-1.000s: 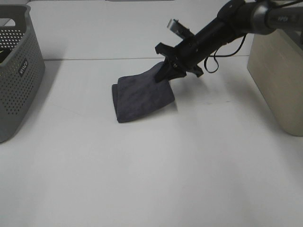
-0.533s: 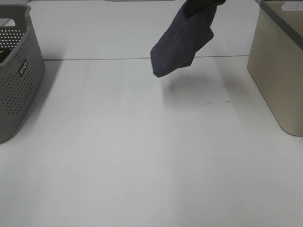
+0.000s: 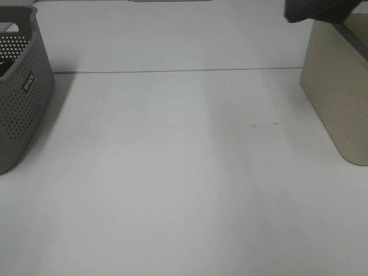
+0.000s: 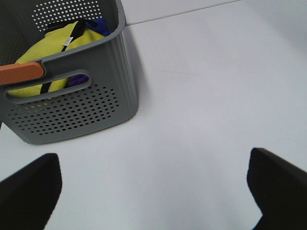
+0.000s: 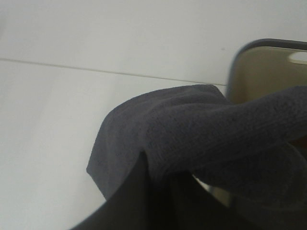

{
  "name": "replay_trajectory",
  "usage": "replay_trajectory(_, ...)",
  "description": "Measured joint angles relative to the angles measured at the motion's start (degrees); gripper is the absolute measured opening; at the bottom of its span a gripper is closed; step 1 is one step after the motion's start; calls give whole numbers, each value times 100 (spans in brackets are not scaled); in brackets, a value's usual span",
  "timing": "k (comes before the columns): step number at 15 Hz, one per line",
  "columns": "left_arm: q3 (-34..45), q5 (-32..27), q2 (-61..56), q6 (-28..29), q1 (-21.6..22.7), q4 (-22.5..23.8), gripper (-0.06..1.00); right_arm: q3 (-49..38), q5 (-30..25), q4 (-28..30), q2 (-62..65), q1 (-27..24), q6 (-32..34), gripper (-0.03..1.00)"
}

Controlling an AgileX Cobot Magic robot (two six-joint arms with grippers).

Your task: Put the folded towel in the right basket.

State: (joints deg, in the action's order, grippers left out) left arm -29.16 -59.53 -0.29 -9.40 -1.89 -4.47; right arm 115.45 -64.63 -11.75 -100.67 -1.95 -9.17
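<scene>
The folded dark grey towel (image 3: 313,10) hangs high at the top right edge of the exterior view, over the far-left corner of the beige right basket (image 3: 339,92). In the right wrist view the towel (image 5: 192,139) drapes over my right gripper (image 5: 163,191), which is shut on it. The basket's grey rim (image 5: 249,50) is just behind the towel. The right arm itself is out of the exterior view. My left gripper (image 4: 153,191) is open and empty above the table, near the grey basket.
A grey perforated basket (image 3: 23,98) stands at the left edge of the table. In the left wrist view the grey basket (image 4: 72,110) holds yellow and blue items. The white table (image 3: 184,172) lies between the two baskets.
My right gripper has lifted the towel off the table and carried it up and to the right. It went from mid-table to above the beige basket's corner.
</scene>
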Motion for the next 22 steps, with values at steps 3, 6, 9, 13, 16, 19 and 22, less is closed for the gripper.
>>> replay_trajectory(3,0,0,0,0,0,0,99,0,-17,-17,6,-894,149,4)
replay_trajectory(6,0,0,0,0,0,0,99,0,-29,11,-246,-1587,195,4)
replay_trajectory(9,0,0,0,0,0,0,99,0,-34,0,-768,-1593,206,6)
replay_trajectory(13,0,0,0,0,0,0,99,0,-281,0,-1381,-1587,401,44)
replay_trajectory(16,0,0,0,0,0,0,99,0,-413,-46,-1478,-1587,458,67)
replay_trajectory(19,0,0,0,0,0,0,99,0,-493,-195,-1238,-1461,447,69)
replay_trajectory(22,0,0,0,0,0,0,99,0,-504,-126,-871,-877,441,69)
